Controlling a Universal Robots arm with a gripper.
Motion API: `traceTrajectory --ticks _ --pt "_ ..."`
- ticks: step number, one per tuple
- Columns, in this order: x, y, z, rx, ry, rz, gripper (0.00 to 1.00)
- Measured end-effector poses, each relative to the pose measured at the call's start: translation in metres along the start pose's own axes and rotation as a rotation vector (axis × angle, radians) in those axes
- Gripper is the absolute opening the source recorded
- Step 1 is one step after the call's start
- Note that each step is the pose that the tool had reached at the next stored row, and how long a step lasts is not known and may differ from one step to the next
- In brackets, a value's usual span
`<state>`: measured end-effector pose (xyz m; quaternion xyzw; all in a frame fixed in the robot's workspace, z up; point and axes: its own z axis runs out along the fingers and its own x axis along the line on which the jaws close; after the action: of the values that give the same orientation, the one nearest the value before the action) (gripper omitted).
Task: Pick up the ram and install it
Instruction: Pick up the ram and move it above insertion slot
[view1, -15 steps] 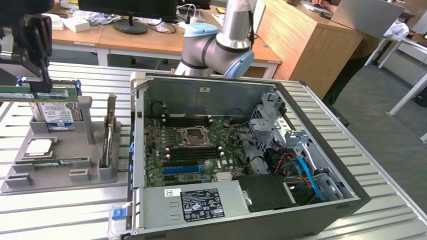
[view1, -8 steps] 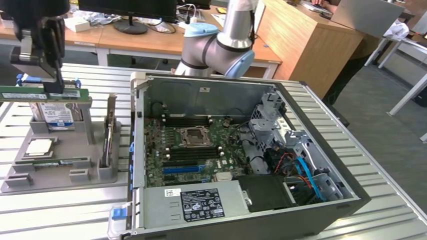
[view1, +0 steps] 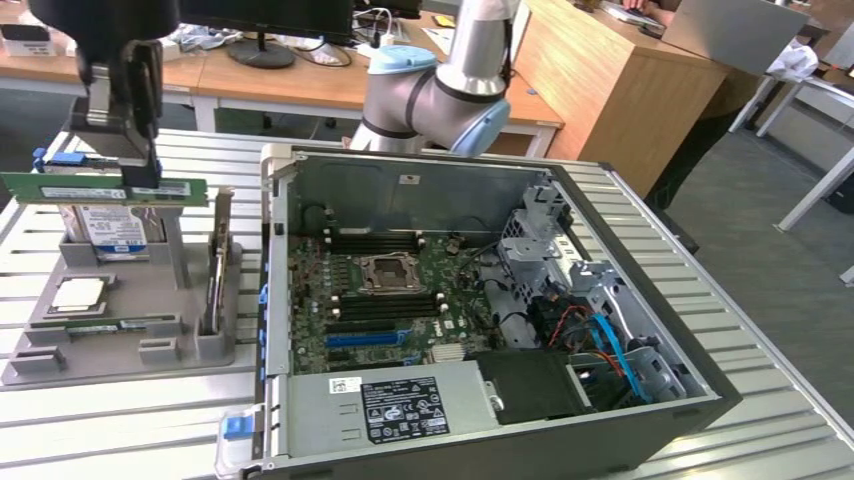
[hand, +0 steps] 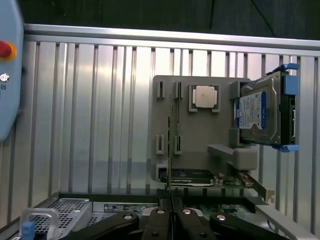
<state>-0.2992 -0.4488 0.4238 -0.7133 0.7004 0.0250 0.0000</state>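
The hand is clamped tight on the ram, holding the green stick level in the air above the grey holder tray on the slatted worktop. Just below the hand stands the hard drive, with the square processor chip lower still. The open computer case sits off to one side of the hand.
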Motion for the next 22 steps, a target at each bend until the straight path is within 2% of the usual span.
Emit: traceTrajectory --ticks 22 --pt "0.001 -0.0525 -0.0018 0.0001 -0.0001 0.0 0.11"
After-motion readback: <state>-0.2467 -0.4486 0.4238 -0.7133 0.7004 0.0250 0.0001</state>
